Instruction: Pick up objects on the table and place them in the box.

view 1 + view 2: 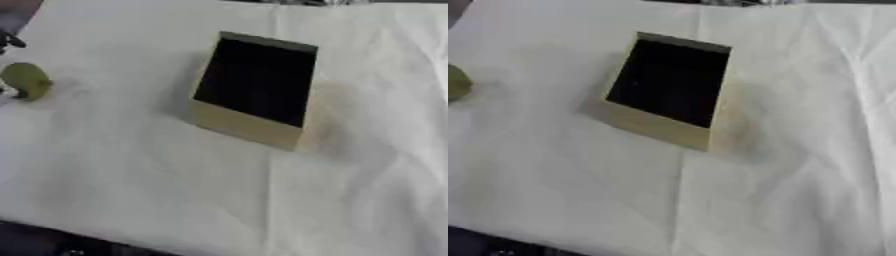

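A tan cardboard box (248, 127) stands open near the middle of the white cloth, and its inside looks dark. A small green rounded object (25, 80) is at the far left edge of the left eye view; the right eye view shows only a sliver of it (455, 84). Just above it a small black part (8, 41) pokes in from the left edge, apparently part of my left hand. I cannot tell whether it touches the green object. My right hand shows in neither view.
The white cloth (157, 175) is creased and covers the whole table. The table's front edge runs along the dark strip at the bottom left (52, 240). A dark shape lies beyond the far left corner (17, 12).
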